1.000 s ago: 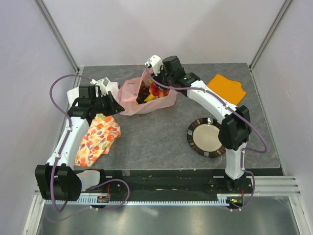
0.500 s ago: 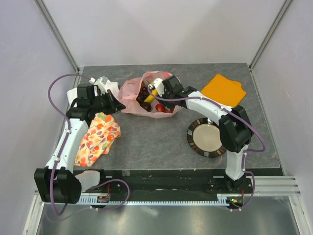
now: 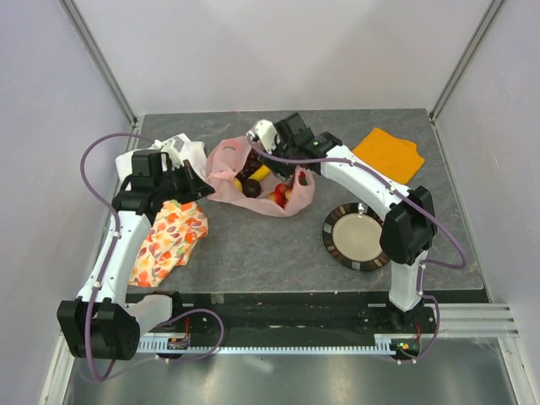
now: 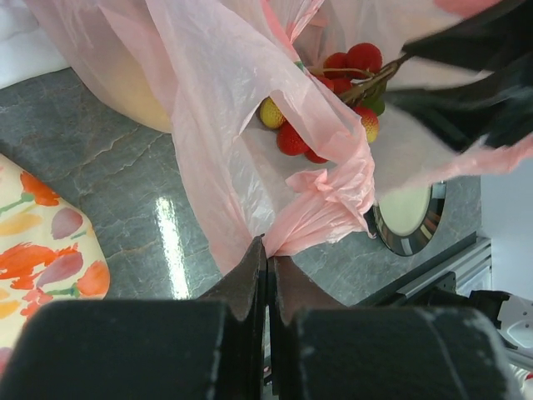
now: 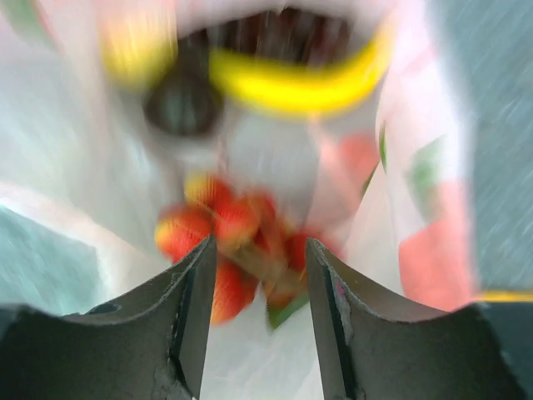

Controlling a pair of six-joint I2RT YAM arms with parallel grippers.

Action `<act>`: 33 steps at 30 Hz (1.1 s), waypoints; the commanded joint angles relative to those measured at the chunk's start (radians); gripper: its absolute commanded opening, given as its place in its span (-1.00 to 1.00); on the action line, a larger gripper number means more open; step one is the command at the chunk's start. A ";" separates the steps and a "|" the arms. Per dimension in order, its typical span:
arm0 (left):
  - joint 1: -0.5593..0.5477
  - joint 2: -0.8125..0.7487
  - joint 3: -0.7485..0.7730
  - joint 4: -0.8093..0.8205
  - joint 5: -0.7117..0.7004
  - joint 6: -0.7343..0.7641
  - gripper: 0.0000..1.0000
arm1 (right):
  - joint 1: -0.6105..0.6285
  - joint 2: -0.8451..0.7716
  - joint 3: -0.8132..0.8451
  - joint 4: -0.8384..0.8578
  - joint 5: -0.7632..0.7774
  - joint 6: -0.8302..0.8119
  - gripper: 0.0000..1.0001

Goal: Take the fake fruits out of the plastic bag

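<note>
A floral cloth (image 3: pixel 169 240) lies beside the left pincer (image 4: pixel 267 250), whose fingers (image 4: pixel 246 283) are pressed together on a fold of the plastic bag (image 3: pixel 226 164). Only that wrist view shows the pinch, with the red berry cluster (image 4: pixel 333 75) ahead inside the bag. The bag sprawls between both pincers. The right pincer (image 5: pixel 260 246) hangs at its mouth, fingers apart. Its blurred view shows the cluster just ahead and the banana (image 5: pixel 300 83) beyond. A plate (image 3: pixel 354 238) and an orange cloth (image 3: pixel 388 152) lie off to its right.
</note>
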 commanded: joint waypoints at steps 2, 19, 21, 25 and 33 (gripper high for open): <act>0.008 0.020 0.016 0.025 0.015 0.015 -0.97 | -0.002 0.138 0.216 0.055 -0.078 0.097 0.05; 0.010 0.014 0.012 0.010 0.022 0.061 -0.97 | -0.054 0.472 0.514 0.039 0.039 0.447 0.30; 0.011 0.013 0.009 0.008 0.019 0.064 -0.97 | -0.069 0.486 0.524 0.039 0.036 0.473 0.30; 0.016 0.017 -0.001 0.005 0.020 0.059 -0.97 | -0.081 0.511 0.535 0.038 0.013 0.506 0.30; 0.011 0.039 0.016 0.001 0.153 0.107 -0.97 | -0.081 0.552 0.551 0.020 0.027 0.505 0.30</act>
